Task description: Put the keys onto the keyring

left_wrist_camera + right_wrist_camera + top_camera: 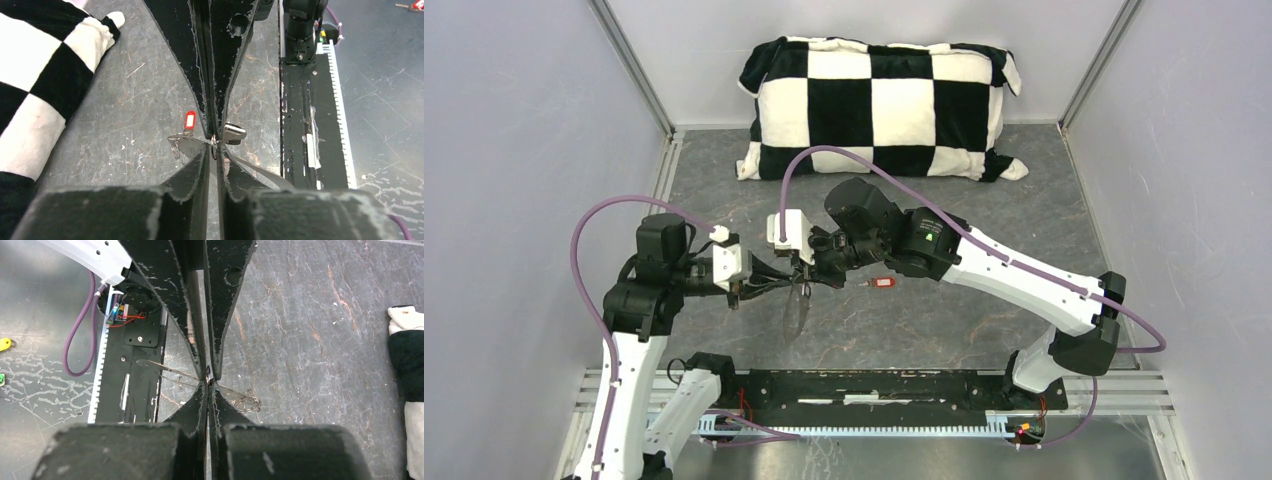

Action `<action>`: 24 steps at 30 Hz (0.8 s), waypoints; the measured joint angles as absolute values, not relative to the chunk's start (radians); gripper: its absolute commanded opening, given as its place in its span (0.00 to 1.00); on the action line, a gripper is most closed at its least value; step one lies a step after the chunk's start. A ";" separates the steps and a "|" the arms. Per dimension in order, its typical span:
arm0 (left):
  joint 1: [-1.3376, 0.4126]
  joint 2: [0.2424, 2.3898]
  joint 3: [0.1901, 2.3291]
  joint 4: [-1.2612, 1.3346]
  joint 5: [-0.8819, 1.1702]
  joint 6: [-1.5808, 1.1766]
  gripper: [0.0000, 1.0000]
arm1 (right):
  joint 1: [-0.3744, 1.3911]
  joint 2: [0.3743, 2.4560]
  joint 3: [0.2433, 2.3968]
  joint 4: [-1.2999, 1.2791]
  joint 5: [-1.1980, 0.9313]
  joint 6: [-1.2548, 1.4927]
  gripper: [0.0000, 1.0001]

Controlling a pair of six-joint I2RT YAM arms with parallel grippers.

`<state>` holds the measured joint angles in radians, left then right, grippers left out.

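Both grippers meet tip to tip above the middle of the table. From them the keyring [795, 312], a thin grey wire loop, hangs down toward the near edge. My left gripper [786, 281] [214, 147] is shut on the wire. My right gripper [807, 268] [209, 383] is shut on it from the opposite side. Small metal rings [247, 402] [175, 146] dangle beside the tips. The red key [882, 283] [189, 120] lies on the table just right of the grippers. A small dark piece with a pale face [234, 132], seemingly the black key, sits against the fingertips.
A black-and-white checkered pillow [879, 105] lies at the back of the table. The black base rail [874, 385] runs along the near edge. A yellow tag [4, 344] lies on the metal surface beyond that rail. Grey walls stand on both sides.
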<state>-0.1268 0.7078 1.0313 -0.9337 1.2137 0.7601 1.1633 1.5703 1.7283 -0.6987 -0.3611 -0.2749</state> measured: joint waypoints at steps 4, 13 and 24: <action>-0.130 0.753 1.071 -1.010 1.214 0.837 0.02 | 1.163 1.572 1.732 -0.707 -0.360 -0.276 0.00; -0.142 0.775 1.082 -1.064 1.214 0.878 0.22 | 1.163 1.600 1.767 -0.737 -0.362 -0.276 0.00; -0.154 0.798 1.099 -1.080 1.205 0.905 0.02 | 1.163 1.605 1.781 -0.751 -0.364 -0.276 0.00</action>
<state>-0.1543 0.7979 1.0988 -1.0798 1.2045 0.9047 1.1633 1.6047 1.7809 -0.7513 -0.3645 -0.2756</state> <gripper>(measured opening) 0.053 0.006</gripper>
